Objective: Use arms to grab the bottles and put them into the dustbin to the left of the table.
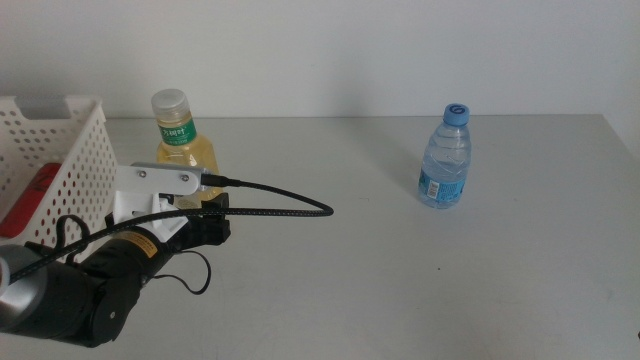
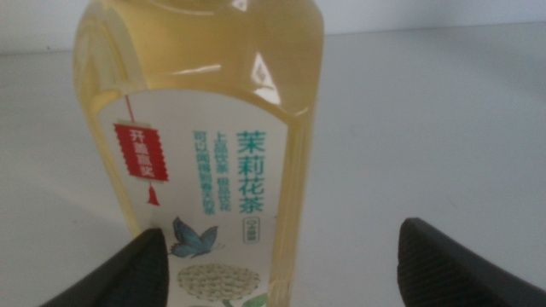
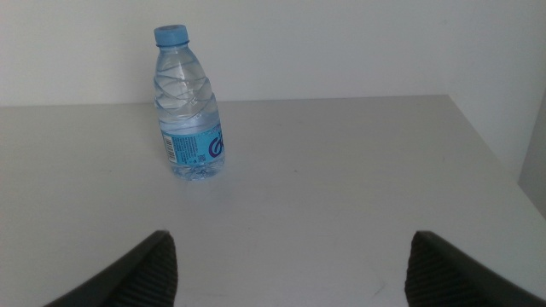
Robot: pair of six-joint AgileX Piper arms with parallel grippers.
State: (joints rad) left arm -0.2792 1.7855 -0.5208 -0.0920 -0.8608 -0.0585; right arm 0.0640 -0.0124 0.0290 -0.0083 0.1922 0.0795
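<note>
The pale-yellow tea bottle (image 1: 184, 140) stood upright toward the far left of the grey table (image 1: 400, 260), whitish cap on, green-and-white label facing the near side. The left gripper (image 1: 205, 215) sat just in front of it, at the end of the left arm (image 1: 90, 285), which came in from the near left corner with its white housing and thick black cable (image 1: 270, 200) trailing to the right. In the left wrist view the tea bottle (image 2: 200, 145) filled much of the frame, close up, its label printed with green characters and a blue butterfly. The left gripper (image 2: 277, 256) was spread wide — one dark jaw showed in front of the bottle's lower edge, the other well off to the side over bare table — so nothing was gripped.

Just left of the bottle stood the white perforated dustbin (image 1: 75, 160), with something red (image 1: 28, 195) lying inside it.

Well apart, on the far right of the table, the small clear water bottle (image 1: 445, 157) stood upright with its blue cap on. The right wrist view showed that same water bottle (image 3: 188, 107) some way ahead of the right gripper (image 3: 290, 260), whose jaws were wide apart and holding nothing.
</note>
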